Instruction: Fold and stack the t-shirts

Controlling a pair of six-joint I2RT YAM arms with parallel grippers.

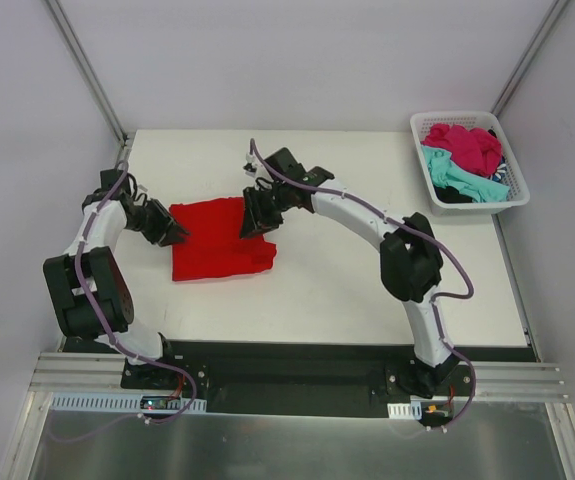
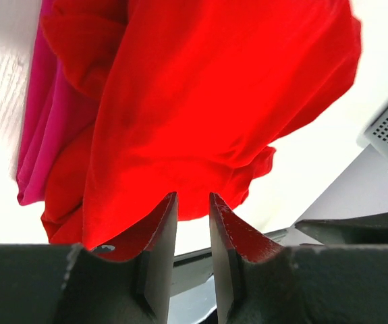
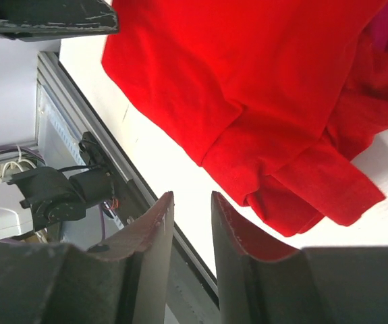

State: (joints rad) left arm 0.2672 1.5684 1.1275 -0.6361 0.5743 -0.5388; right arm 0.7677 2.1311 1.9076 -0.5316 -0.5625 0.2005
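While both arms lean over white matte table (image 1: pixel 367 285), big red t-shirt (image 1: pixel 217 250) lies left of centre: soft cloth, rough rectangle, creased. White plastic lattice basket (image 1: pixel 419 124) sits at far right corner, heaped with crumpled magenta shirt (image 1: pixel 467 145) and teal shirt (image 1: pixel 450 176). Magenta-pink shirt (image 2: pixel 40 128) peeks from under red. Left gripper (image 2: pixel 194 202) at red shirt's left edge, dark fingers narrowly apart, nothing between. Right gripper (image 3: pixel 192 202) over its far right part, same narrow empty gap.

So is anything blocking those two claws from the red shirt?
Nothing visible does. The left gripper is right at the red shirt's left edge, and the right gripper is over its far right corner.
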